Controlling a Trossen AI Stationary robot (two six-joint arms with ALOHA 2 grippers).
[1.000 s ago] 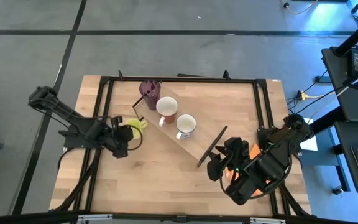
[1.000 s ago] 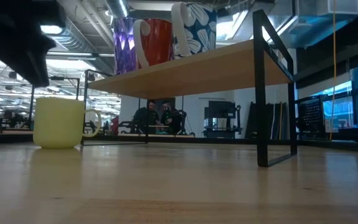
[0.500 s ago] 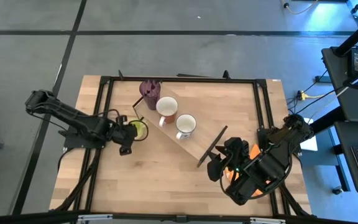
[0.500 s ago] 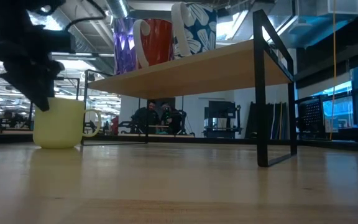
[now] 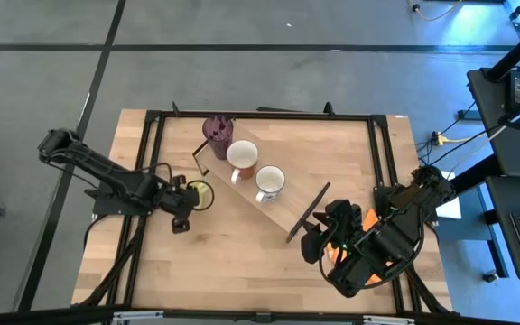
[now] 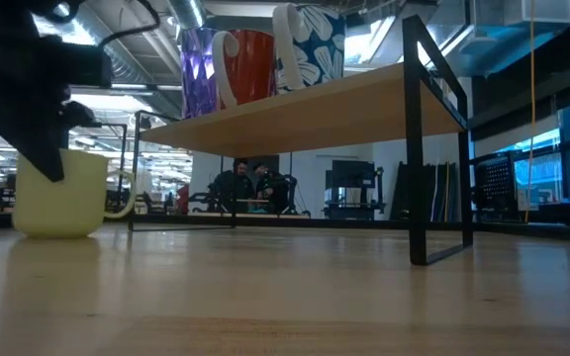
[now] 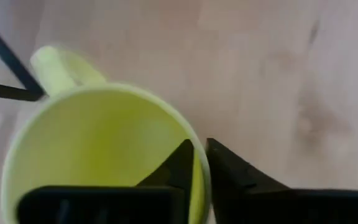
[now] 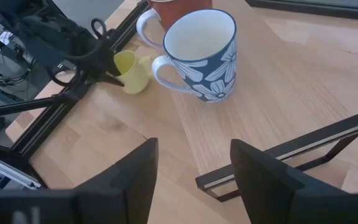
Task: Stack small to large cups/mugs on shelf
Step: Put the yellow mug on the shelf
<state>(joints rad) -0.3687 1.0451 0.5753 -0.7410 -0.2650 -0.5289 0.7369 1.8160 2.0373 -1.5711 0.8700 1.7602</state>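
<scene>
Left gripper (image 7: 199,163): pinching the yellow mug (image 5: 199,191) rim, on the table beside the shelf (image 5: 283,209).
Right gripper (image 8: 191,168): spread, idle, near the shelf's end.
Risk: thin rim grip; mug may tilt or slip when lifted.

shelf (image 5: 269,185) holds three mugs; yellow-green mug (image 5: 199,191) on table (image 5: 242,253).

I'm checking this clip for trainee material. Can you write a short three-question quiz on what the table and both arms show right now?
1. True or false: the yellow mug stands on the shelf.
2. How many cups are on the shelf?
3. The left gripper is: A) pinching the yellow mug's rim, B) hovering open, C) holding the purple tumbler.

Key: 1 false, it stands on the table; 2 three; 3 A. The right gripper waits open near the shelf's end.
</scene>
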